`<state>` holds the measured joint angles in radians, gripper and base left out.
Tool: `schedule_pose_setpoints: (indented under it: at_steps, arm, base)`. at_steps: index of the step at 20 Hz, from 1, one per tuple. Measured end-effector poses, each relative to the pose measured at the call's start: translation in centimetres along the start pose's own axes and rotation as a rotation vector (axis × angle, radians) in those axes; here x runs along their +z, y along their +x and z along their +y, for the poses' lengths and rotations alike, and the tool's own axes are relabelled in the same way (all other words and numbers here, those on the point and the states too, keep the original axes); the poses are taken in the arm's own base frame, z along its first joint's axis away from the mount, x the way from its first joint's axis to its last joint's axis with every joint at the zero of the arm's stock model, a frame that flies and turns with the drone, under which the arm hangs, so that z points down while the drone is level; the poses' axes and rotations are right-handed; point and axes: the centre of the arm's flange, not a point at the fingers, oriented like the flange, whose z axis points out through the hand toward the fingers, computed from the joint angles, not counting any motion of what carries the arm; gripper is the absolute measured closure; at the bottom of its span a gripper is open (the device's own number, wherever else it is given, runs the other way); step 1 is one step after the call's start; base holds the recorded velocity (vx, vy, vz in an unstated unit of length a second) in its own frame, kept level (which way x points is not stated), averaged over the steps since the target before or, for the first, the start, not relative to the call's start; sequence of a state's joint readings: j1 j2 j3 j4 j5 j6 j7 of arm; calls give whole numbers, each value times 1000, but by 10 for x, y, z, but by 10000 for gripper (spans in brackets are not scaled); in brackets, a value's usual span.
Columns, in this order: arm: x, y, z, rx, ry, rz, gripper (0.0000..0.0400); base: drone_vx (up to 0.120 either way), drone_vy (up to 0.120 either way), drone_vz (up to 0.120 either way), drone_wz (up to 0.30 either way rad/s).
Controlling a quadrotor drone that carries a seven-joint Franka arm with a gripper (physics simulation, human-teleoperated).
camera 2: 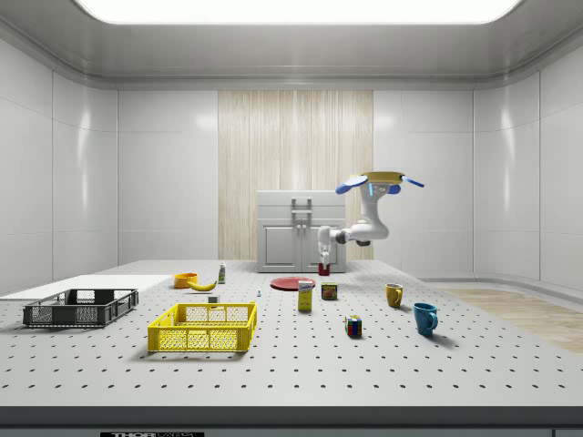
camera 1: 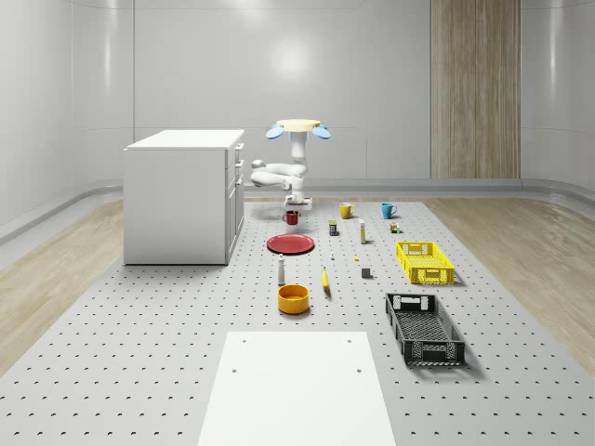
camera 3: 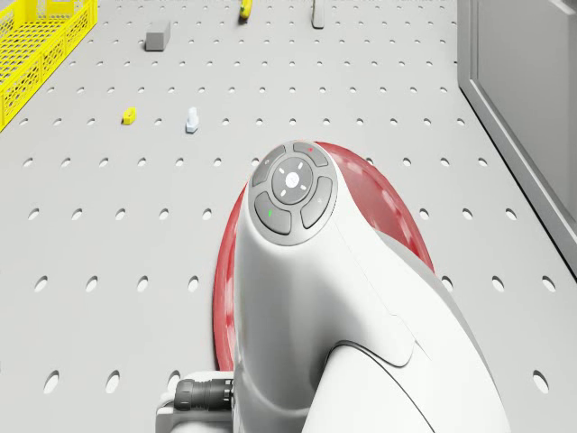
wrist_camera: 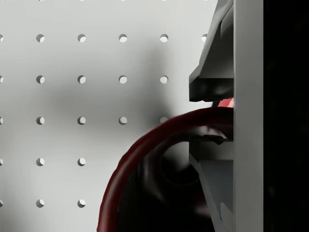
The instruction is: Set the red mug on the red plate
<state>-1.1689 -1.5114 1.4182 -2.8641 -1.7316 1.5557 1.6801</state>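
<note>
The red mug (camera 1: 291, 218) hangs just above the table, a little behind the red plate (camera 1: 290, 243). My gripper (camera 1: 294, 208) is shut on the mug from above. In the wrist view my two fingers (wrist_camera: 212, 87) pinch the mug's dark red rim (wrist_camera: 140, 150), one inside and one outside. In the side view the mug (camera 2: 323, 269) is just right of the plate (camera 2: 292, 283), beyond its edge. The drone (camera 1: 297, 128) hovers behind the plate, beside the white cabinet, with the arm bent down in front of it. In the drone view the plate (camera 3: 392, 216) lies under the arm's white link.
The white cabinet (camera 1: 181, 195) stands close to the whole-scene view's left of the arm. A yellow mug (camera 1: 345, 210), a blue mug (camera 1: 388, 210), small cans, a white bottle (camera 1: 282, 270), a banana (camera 1: 325, 279), an orange bowl (camera 1: 293, 297) and yellow (camera 1: 424, 262) and black (camera 1: 424, 327) crates stand around.
</note>
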Motion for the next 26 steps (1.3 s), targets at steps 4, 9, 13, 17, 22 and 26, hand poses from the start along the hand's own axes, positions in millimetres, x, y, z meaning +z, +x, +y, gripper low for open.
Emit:
schedule_pose_setpoints:
  at_steps: [4, 9, 13, 17, 22, 26]
  arm:
    - [0, 0, 0, 0, 0, 0, 300]
    - [0, 0, 0, 0, 0, 0, 300]
    - [0, 0, 0, 0, 0, 0, 300]
    - [0, 0, 0, 0, 0, 0, 300]
    - [0, 0, 0, 0, 0, 0, 300]
    - [0, 0, 0, 0, 0, 0, 300]
  base:
    - [120, 0, -120, 0]
    - [120, 0, 0, 0]
    - [120, 0, -40, 0]
    - [120, 0, 0, 0]
    - [120, 0, 0, 0]
    - [120, 0, 0, 0]
